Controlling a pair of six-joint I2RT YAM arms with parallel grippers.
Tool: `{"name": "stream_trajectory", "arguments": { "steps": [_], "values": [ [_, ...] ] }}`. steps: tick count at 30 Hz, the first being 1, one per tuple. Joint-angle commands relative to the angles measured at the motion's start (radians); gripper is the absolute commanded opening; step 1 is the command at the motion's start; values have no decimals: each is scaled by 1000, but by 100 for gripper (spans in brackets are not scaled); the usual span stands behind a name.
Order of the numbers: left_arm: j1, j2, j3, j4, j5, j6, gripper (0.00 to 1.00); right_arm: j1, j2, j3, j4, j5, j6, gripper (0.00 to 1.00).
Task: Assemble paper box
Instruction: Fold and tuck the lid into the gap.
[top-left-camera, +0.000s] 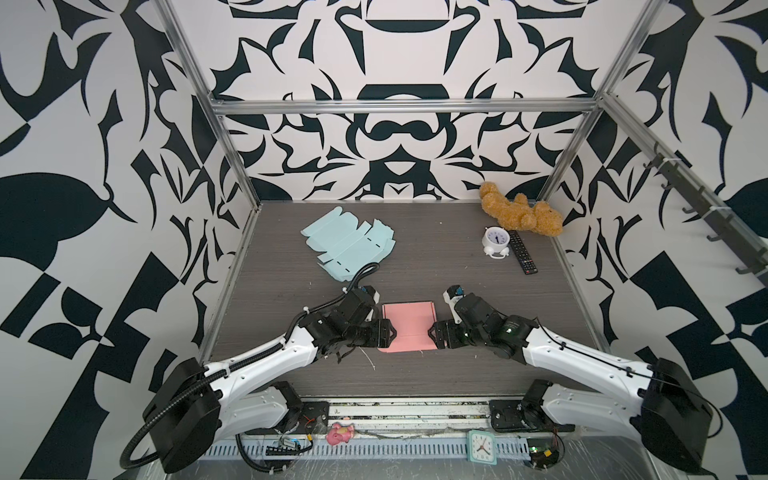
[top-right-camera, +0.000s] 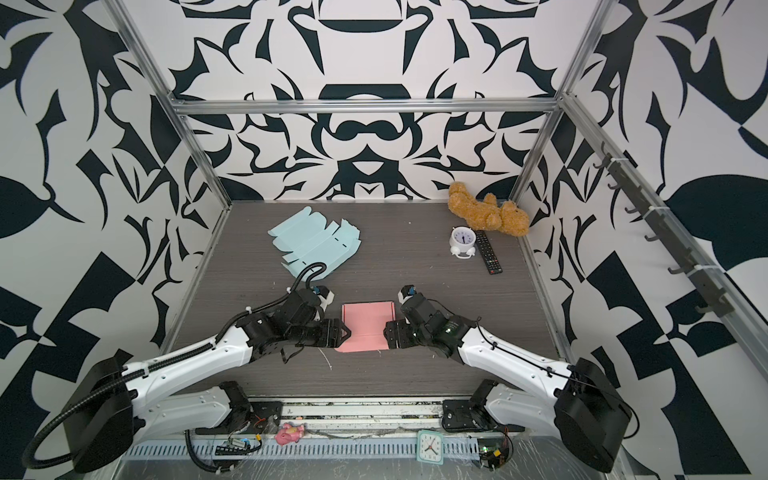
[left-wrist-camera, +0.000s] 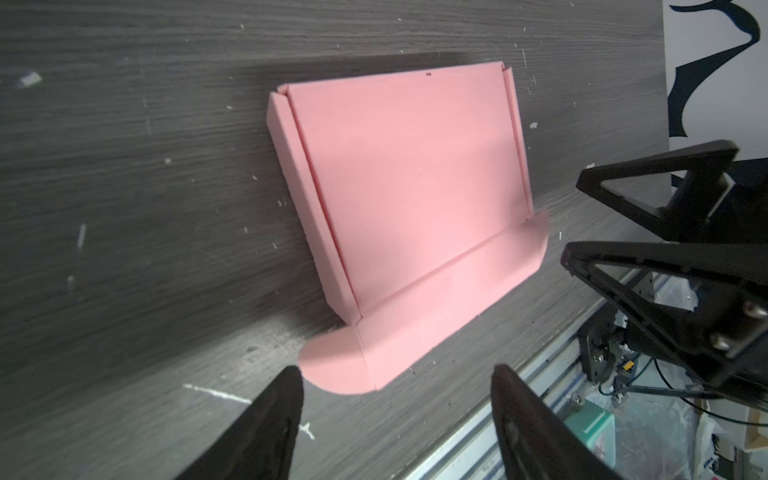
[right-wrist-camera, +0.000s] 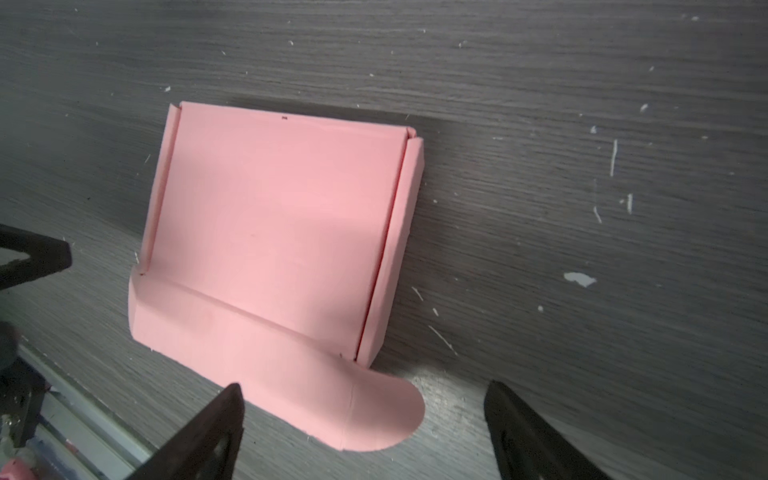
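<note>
- Nearest me, on the front rail, a pink toy (top-left-camera: 340, 432) and a square clock (top-left-camera: 482, 445) are sitting clear of the work.
- The left gripper (top-left-camera: 386, 332) is hovering just beside the pink paper box (top-left-camera: 409, 328), jaws parted and gripping nothing.
- The right gripper (top-left-camera: 434, 332) is facing it from the opposite side, jaws likewise spread and empty.
- The box is lying on the grey table (top-left-camera: 457, 291) between the two grippers. Its side walls are standing, and its front flap (left-wrist-camera: 415, 316) with rounded ears is lying flat towards the rail.
- Judgement: the flap is not yet tucked, so that seems to be the step in hand.
- To do it well, one gripper is best pinning the body while the other lifts the flap along its crease. Pinching an ear alone risks creasing the thin paper or dragging the light box.
- Farther back, a flat blue box blank (top-left-camera: 347, 245) is lying untouched.
- Farthest, a white alarm clock (top-left-camera: 495, 241), remote (top-left-camera: 523, 252) and teddy bear (top-left-camera: 521, 212) are lying well apart from the work.
</note>
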Motion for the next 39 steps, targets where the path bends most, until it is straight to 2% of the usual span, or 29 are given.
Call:
{"name": "stream_trajectory", "arguments": {
  "steps": [1,7,15,39],
  "values": [
    [-39,-32,-17,-72,-56,-53,74,29,-13,24,-60,24,17,92],
    [-89,-21,-23,-65,-79,-87,74,82,-11,33,-56,41,43,91],
    [-94,3,-42,5,-58,-107,74,131,26,53,-38,58,55,91],
    [-94,100,-48,90,-27,-106,70,166,101,48,26,50,65,90]
  ]
}}
